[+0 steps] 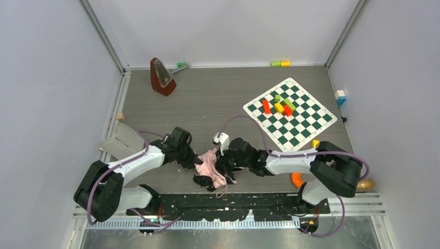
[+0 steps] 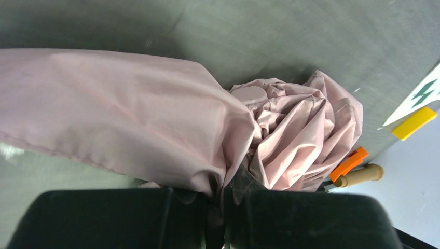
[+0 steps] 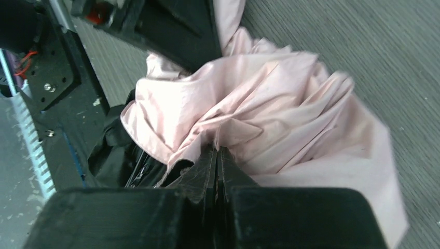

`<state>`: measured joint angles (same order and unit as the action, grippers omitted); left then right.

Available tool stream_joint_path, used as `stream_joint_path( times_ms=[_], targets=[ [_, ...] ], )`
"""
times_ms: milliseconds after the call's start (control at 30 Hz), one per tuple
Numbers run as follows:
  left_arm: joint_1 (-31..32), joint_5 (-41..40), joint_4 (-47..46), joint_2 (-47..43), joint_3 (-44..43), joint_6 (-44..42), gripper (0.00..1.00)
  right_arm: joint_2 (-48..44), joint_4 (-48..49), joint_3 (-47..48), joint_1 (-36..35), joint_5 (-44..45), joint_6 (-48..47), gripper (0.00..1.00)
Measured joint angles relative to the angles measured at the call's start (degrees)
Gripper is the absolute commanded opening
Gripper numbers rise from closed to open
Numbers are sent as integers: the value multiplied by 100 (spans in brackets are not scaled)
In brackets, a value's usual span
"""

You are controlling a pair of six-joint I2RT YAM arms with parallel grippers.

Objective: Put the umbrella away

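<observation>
The umbrella lies crumpled near the table's front edge between both arms, pale pink fabric up with black folds beneath. My left gripper meets it from the left. In the left wrist view its jaws are shut on a fold of the pink umbrella canopy. My right gripper comes in from the right. In the right wrist view its tips are pressed together, pinching the pink umbrella canopy, with black fabric at the left. The handle is hidden.
A chequered mat with coloured blocks lies at the back right, a brown metronome at the back left. An orange piece and a wooden knob sit by the right arm's base. The black rail runs along the front.
</observation>
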<state>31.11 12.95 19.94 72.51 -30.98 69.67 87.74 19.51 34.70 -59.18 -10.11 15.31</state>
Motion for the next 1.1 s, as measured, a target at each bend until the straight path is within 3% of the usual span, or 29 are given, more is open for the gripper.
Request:
stream_joint_path(
  times_ms=[133, 333, 533, 733, 967, 1100],
  targets=[
    [428, -271, 791, -293, -66, 658, 0, -345, 9, -76, -157, 42, -46, 6],
    [675, -142, 1126, -289, -46, 1384, 0, -275, 708, -372, -684, 17, -17, 6],
    [844, -203, 1676, -424, -2, 1637, 0, 459, 1838, -435, -1279, 76, 138, 6],
    [951, -52, 2074, -651, 59, 2085, 0, 378, 3106, -1110, -1475, 131, 275, 6],
    [966, 37, 2579, -918, -28, 2577, 0, -1228, 1897, -977, -1478, 7, -407, 6],
    [966, 155, 2677, -876, -162, 2769, 0, -1484, 1259, -708, -1727, 2, -962, 6]
  ],
)
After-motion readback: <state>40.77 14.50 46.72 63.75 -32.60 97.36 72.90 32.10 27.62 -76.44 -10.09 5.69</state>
